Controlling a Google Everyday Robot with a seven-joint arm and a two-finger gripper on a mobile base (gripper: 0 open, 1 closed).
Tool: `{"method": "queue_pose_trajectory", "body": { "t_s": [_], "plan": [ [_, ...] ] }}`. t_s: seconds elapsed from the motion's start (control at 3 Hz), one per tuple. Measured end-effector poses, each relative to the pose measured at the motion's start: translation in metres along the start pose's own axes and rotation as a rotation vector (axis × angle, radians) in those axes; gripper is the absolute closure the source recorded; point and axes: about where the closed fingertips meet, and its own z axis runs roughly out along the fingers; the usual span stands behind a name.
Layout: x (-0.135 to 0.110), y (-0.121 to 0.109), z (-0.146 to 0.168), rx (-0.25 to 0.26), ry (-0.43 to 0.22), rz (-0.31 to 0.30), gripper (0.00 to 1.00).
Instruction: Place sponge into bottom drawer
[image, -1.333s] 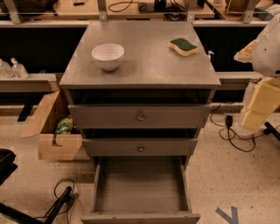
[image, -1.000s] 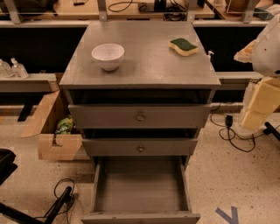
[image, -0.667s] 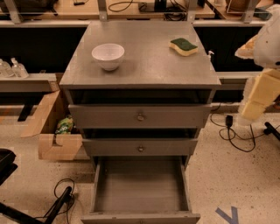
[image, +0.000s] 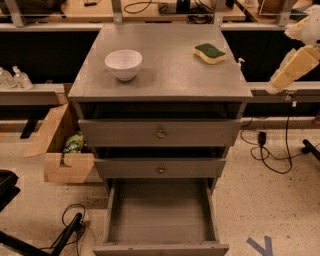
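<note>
Since the earlier frames, the cream arm (image: 298, 64) at the right edge has swung up and now slants from upper right down to the left. On the grey cabinet, the bottom drawer (image: 161, 212) stands pulled open at lower centre, its floor bare. The gripper (image: 274, 86) hangs at the arm's lower end, right of the tabletop (image: 165, 75), touching nothing; it is wide open. A white bowl (image: 123, 64) sits upper left on the tabletop. The sponge (image: 210, 52) lies at the tabletop's upper right, left of and above the gripper, well apart from it.

One sponge (image: 210, 52), one bowl (image: 123, 64), three drawers (image: 160, 169), gripper (image: 292, 70) right
</note>
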Motion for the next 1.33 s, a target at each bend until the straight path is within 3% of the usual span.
{"method": "queue_pose_trajectory", "body": {
  "t_s": [0.33, 0.67, 1.0, 1.33],
  "plan": [
    [-0.001, -0.060, 0.021, 0.117, -0.192, 0.079, 0.00],
    [-0.003, -0.083, 0.042, 0.168, -0.282, 0.123, 0.00],
    [-0.003, -0.083, 0.042, 0.168, -0.282, 0.123, 0.00],
    [-0.019, -0.108, 0.072, 0.166, -0.321, 0.154, 0.00]
  ]
}}
